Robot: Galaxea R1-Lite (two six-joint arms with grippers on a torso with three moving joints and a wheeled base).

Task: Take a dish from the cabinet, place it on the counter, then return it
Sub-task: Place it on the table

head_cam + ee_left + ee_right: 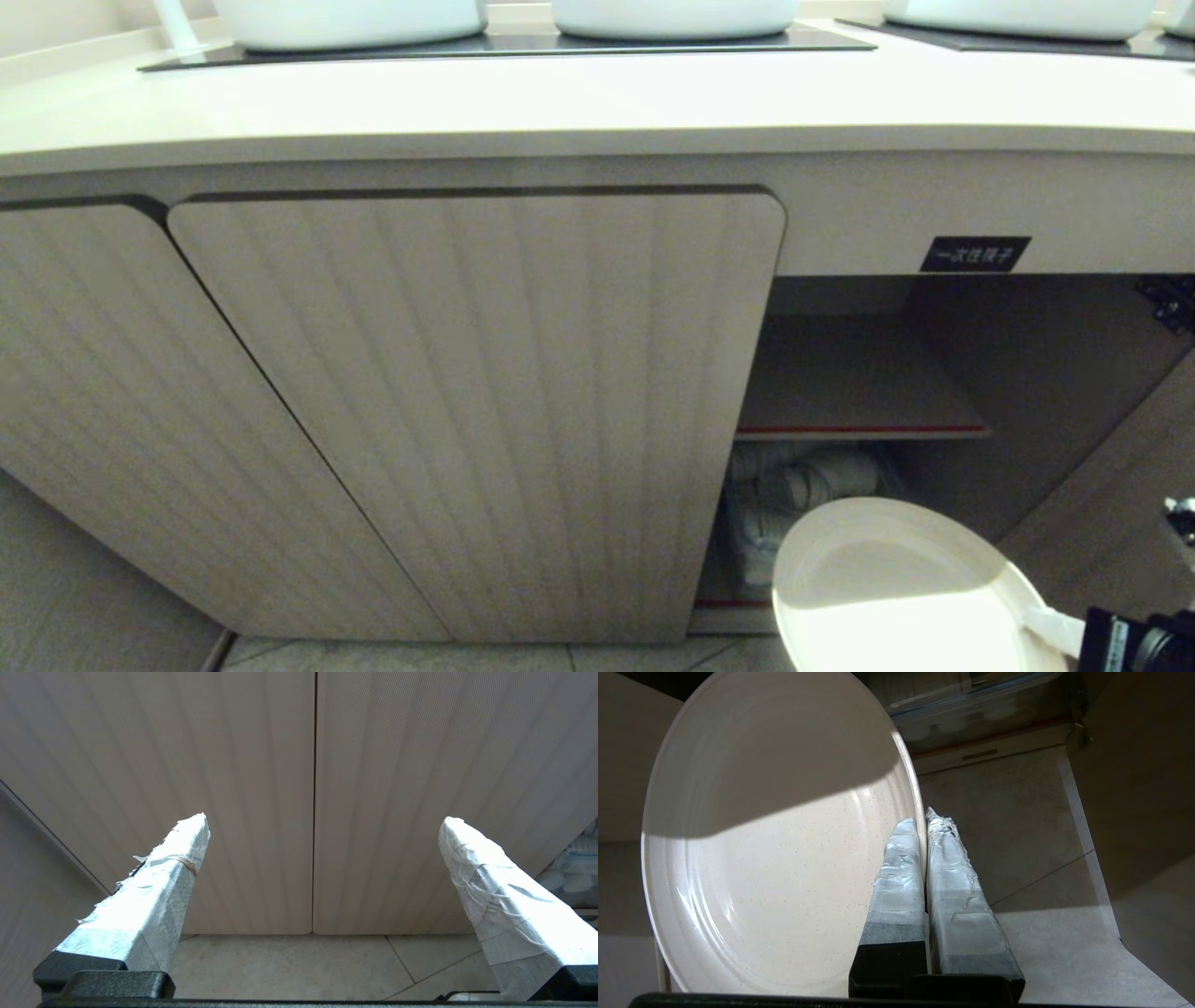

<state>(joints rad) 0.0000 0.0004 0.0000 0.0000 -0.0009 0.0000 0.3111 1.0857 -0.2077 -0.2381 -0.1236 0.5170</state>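
Observation:
The dish, a round cream-white plate, hangs in the air low in front of the open right bay of the cabinet. My right gripper is shut on the dish's rim, one taped finger on each face; in the head view only its tip shows at the lower right corner. The counter runs across above the cabinet. My left gripper stands open and holds nothing, low before the shut ribbed doors.
An inner shelf with a red front strip crosses the open bay, white wrapped items lie below it. The swung-out door stands at the right. White pots sit on the black cooktop. A black label is above the bay.

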